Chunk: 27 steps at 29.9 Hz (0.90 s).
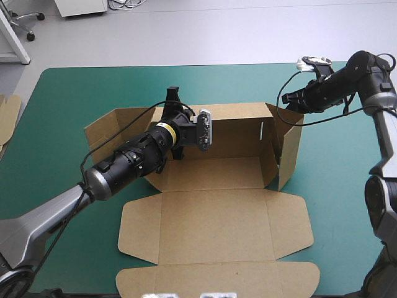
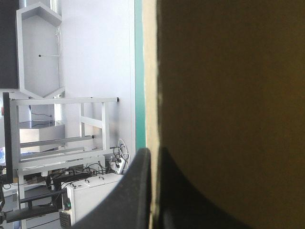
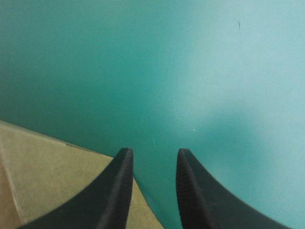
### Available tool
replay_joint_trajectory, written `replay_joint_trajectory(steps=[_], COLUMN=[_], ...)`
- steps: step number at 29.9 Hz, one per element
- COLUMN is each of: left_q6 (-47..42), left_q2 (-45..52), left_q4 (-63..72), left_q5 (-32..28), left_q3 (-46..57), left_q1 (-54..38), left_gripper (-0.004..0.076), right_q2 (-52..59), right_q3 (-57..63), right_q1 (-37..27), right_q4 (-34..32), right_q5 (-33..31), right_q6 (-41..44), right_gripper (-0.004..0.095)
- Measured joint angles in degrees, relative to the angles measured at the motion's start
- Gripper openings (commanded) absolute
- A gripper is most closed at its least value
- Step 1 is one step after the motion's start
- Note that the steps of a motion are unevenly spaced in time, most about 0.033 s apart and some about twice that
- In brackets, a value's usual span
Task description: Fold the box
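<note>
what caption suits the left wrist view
Left gripper shut on a raised wall of the brown box, teal-green cover beyond.

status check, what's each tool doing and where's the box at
left tool shut on box back wall; right tool open, empty, at far right corner; back wall up, lid flat; nothing in the way

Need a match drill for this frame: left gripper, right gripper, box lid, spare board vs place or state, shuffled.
1 left gripper
2 right gripper
3 lid
4 spare board

A at the teal-green cover's left edge
B open, over the cover beside the box
C shut on the box's far wall
D flat, toward the cover's near edge

Pairs: 1-C, 2-B, 3-D, 4-A
</note>
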State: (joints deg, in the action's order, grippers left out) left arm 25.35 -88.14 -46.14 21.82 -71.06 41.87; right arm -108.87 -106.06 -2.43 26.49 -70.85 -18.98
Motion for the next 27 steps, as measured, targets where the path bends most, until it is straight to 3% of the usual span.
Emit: replay_joint_trajectory(steps=[8,18,27], left_q6=[-2.75,-24.47,-35.38], left_q2=[0.0,-0.18,-0.25], left_q4=[-4.54,-28.17,-39.87], left_q5=[-1.16,-4.36,-4.1], left_q3=[1.65,4.96,7.47], left_q1=[0.0,0.07,0.72], left_gripper=[-0.0015,-0.0015,-0.0015], right_q2=[2.42,4.17,12.05], right_q3=[4.51,5.51,23.4], right_q1=[0.0,0.0,0.0], right_q4=[4.04,5.0,9.99], right_q5=[0.0,0.31,9.35], right_q6=[-3.46,-6.12,-14.41], right_gripper=[0.0282,0.0282,0.0282])
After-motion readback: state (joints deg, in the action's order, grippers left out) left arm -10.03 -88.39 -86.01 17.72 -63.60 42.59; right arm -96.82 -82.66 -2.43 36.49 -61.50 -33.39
